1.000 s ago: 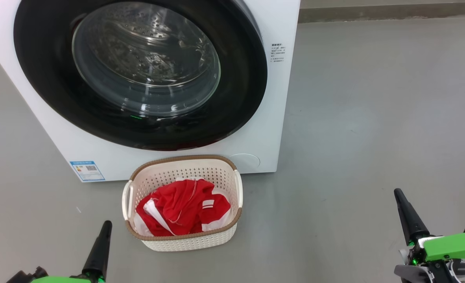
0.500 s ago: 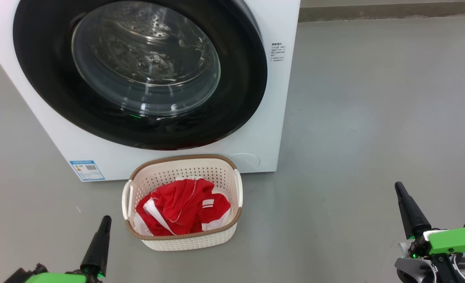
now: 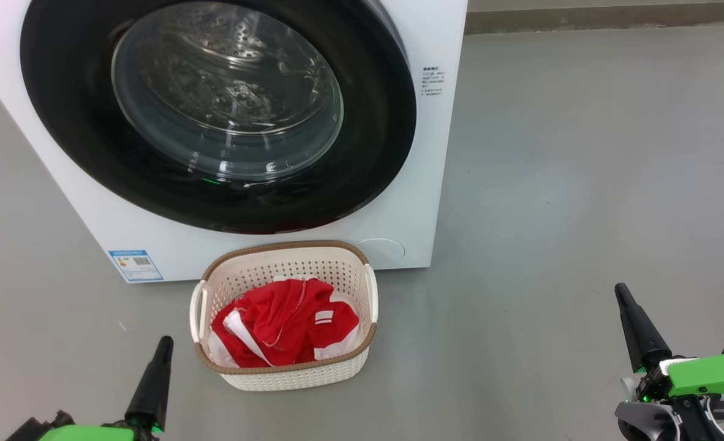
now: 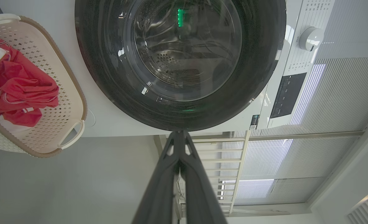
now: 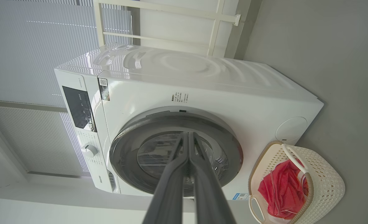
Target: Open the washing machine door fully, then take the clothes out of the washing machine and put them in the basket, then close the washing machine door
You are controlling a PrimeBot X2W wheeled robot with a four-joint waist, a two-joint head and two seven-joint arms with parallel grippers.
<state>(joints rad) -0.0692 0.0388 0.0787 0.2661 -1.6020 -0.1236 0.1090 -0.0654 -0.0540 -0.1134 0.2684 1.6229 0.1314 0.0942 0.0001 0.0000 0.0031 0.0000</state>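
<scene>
I see the washing machine (image 3: 435, 184), its door (image 3: 68, 122) shut flush on the front. Basket (image 3: 288, 373) on floor just before it, red clothes (image 3: 282, 327) piled inside. Left gripper (image 3: 165, 340) near basket, right gripper (image 3: 620, 291) well apart, both clenched, empty.

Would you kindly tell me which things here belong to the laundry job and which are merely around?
Job: washing machine, washing machine door, clothes, basket.
Merely around: window blinds, white railing, grey floor.
</scene>
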